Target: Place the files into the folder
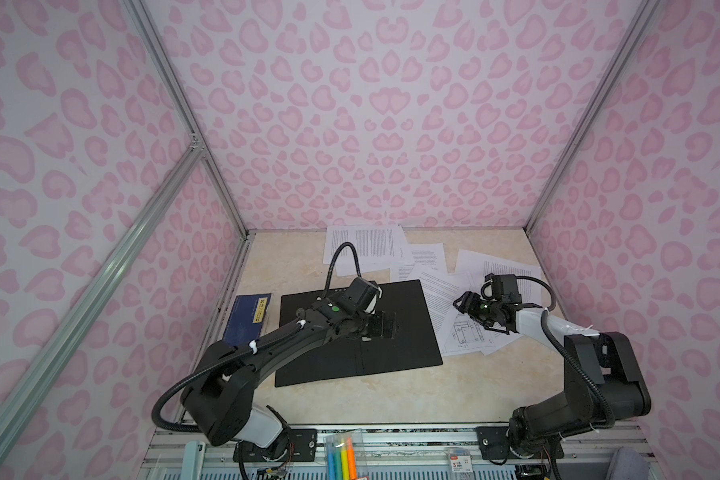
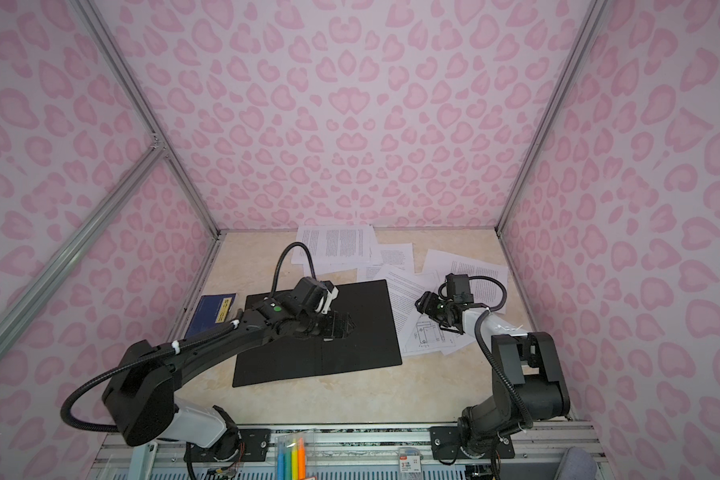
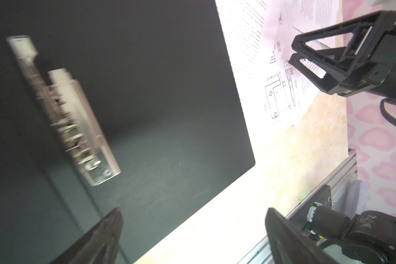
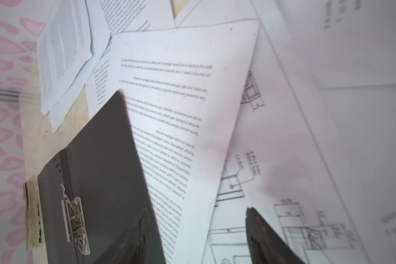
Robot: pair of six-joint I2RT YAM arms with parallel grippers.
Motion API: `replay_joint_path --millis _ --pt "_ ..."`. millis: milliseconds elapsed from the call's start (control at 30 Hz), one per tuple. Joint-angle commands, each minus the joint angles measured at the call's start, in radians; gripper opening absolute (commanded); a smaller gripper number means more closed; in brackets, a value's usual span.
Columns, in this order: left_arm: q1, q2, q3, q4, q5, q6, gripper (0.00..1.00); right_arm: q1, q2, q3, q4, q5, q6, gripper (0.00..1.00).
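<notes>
The folder [image 1: 400, 332] lies open and flat mid-table in both top views, black inside up, with a metal clip [image 3: 73, 118] near its spine. My left gripper [image 1: 385, 326] hovers over the folder [image 2: 362, 340] with its jaws wide open and empty [image 3: 193, 212]. The files [image 1: 437, 286] are loose white sheets spread from the back of the table to the right of the folder [image 4: 101, 148]. My right gripper [image 1: 460, 301] is over them, close to the folder's right edge. It is open [image 4: 196, 211], with text and drawing sheets [image 4: 238, 178] below and nothing between its fingers.
A dark blue booklet [image 1: 246, 318] with a yellow label lies left of the folder. More printed sheets [image 1: 366, 245] sit against the back wall. A packet of coloured pens [image 1: 341, 457] rests on the front rail. Pink patterned walls close in three sides.
</notes>
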Motion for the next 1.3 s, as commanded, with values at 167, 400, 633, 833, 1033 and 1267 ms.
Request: replay_joint_path --millis 167,400,633,833,1033,1267 --pt "-0.058 0.306 0.254 0.075 0.11 -0.041 1.0 -0.062 0.054 -0.015 0.122 -0.103 -0.018 0.68" --pt "-0.059 0.468 0.4 0.115 0.131 -0.046 1.0 -0.063 0.126 -0.024 0.263 -0.118 0.05 0.68" --pt "-0.059 0.572 0.465 0.101 0.134 -0.036 1.0 -0.061 0.215 -0.008 0.361 -0.159 0.094 0.68" --pt "-0.058 0.592 0.404 0.08 0.099 -0.049 0.99 -0.061 0.253 -0.015 0.44 -0.229 0.136 0.68" --pt "-0.059 0.596 0.347 0.093 0.094 -0.067 0.99 -0.062 0.256 -0.057 0.569 -0.318 0.226 0.67" --pt "-0.058 0.598 0.341 0.097 0.091 -0.07 0.99 -0.027 0.221 -0.124 0.666 -0.359 0.297 0.66"
